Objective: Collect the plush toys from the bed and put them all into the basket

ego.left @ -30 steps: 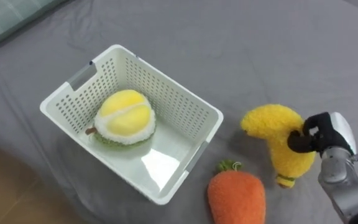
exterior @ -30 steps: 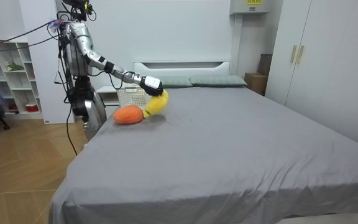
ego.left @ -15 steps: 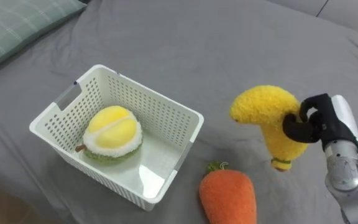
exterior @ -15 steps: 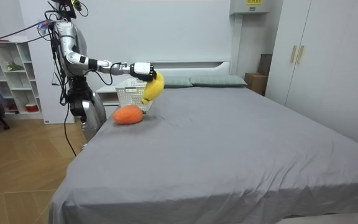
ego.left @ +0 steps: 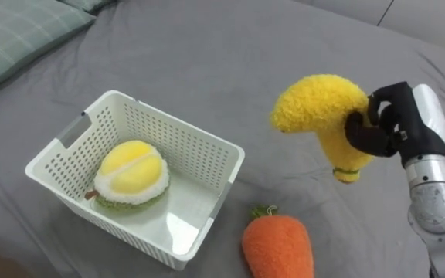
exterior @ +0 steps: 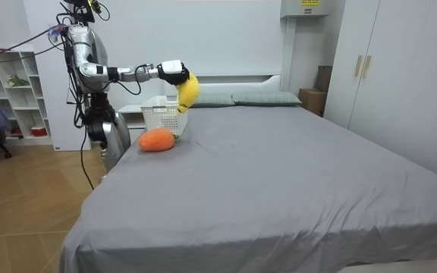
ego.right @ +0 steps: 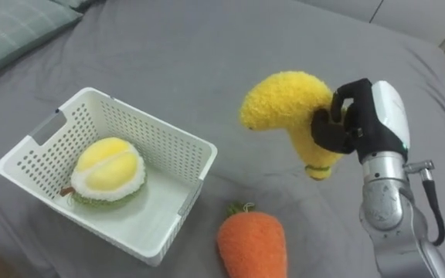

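Observation:
My right hand [ego.left: 388, 123] [ego.right: 346, 123] [exterior: 171, 72] is shut on a yellow plush banana [ego.left: 319, 116] [ego.right: 288, 108] [exterior: 188, 89], holding it in the air above the grey bed, to the right of the basket. The white perforated basket [ego.left: 207, 150] [ego.right: 184, 154] [exterior: 164, 119] sits on the bed at the left and holds a yellow-and-green plush durian [ego.left: 130, 174] [ego.right: 105, 170]. An orange plush carrot [ego.left: 278, 247] [ego.right: 251, 245] [exterior: 156, 139] lies on the bed in front of the basket's right corner.
A pale green checked pillow [ego.left: 14, 31] lies at the far left. In the room view I stand at the bed's corner by a white shelf unit [exterior: 10, 98]. Two pillows [exterior: 264, 98] lie at the headboard; wardrobes [exterior: 385, 68] stand at the room view's right.
My right hand has lifted the banana off the bed and carried it up and toward the basket. The eye views have shifted as well.

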Tool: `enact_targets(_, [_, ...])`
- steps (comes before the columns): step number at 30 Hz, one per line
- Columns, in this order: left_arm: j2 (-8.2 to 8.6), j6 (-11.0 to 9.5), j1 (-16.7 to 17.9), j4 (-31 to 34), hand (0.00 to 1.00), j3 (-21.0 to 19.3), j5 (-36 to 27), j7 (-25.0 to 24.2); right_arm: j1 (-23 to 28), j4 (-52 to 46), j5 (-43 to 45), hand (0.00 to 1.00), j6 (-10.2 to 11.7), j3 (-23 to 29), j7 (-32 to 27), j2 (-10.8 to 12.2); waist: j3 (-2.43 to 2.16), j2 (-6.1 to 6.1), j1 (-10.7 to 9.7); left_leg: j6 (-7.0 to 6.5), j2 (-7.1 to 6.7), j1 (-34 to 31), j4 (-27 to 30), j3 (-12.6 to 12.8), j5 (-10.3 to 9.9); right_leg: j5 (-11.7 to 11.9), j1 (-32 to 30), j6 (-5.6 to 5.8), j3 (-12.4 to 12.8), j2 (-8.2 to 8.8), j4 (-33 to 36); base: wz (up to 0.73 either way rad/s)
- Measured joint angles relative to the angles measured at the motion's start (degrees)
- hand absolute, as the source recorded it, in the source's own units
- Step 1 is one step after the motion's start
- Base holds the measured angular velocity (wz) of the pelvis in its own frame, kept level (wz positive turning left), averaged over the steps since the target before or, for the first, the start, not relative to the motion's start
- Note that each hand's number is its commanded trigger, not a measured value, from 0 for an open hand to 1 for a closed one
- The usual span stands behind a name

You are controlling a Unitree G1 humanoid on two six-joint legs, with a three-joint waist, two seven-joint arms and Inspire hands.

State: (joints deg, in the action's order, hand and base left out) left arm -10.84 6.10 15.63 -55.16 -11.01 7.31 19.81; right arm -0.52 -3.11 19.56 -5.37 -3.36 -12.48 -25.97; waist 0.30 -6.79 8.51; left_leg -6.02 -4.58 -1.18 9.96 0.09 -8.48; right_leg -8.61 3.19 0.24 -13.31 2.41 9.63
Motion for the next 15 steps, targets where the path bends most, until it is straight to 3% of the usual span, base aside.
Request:
enact_targets(5, [0.08, 0.0, -1.0, -1.5, 0.0, -0.1, 2.6, 0.0, -0.5, -7.4, 1.0, 1.0, -0.7, 0.0, 3.2, 0.3, 0.37, -0.51, 0.1, -0.07, 0.03, -0.2, -0.4, 0.6, 0.0, 0.0, -0.2, 0.06, 0.1, -0.23, 0.0, -0.05])
enact_targets(9, [0.13, 0.0, -1.6, -1.8, 0.0, -0.3, 4.9, 0.0, -3.4, -10.6, 1.1, 1.0, -0.7, 0.0, 4.5, 1.0, 0.31, -0.66, 0.2, -0.12, 0.03, -0.2, -0.3, 0.5, -0.1, 0.0, -0.2, 0.06, 0.2, -0.24, 0.0, 0.0])
enact_targets(10, [0.14, -0.1, -2.1, -1.9, 0.0, -0.3, 4.9, 0.0, -4.8, -10.8, 1.1, 1.0, -0.7, -0.1, 4.6, 1.6, 0.16, -0.86, 0.7, -0.13, 0.03, 0.0, -0.3, 0.5, -0.1, 0.0, -0.2, 0.06, 0.3, -0.22, 0.0, -0.04])
enact_targets(11, [0.1, -0.3, -2.8, -2.3, 0.0, -0.3, 4.9, 0.0, -5.9, -10.8, 1.1, 1.0, -0.7, -0.1, 4.9, 1.7, 0.41, -0.49, 1.6, -0.13, 0.05, 0.4, -0.3, 0.7, 0.0, 0.0, 0.0, 0.06, 0.4, -0.18, -0.1, -0.04])
enact_targets(15, [0.11, 0.0, -3.0, -2.9, 0.0, -0.2, 4.9, -0.2, -7.7, -10.8, 1.3, 1.0, -1.0, -2.6, 7.3, 2.2, 0.34, -0.58, 2.8, -0.14, 0.07, 1.0, -0.3, 0.6, -0.1, 0.0, 0.6, 0.07, 0.0, 0.11, -0.1, 0.03])
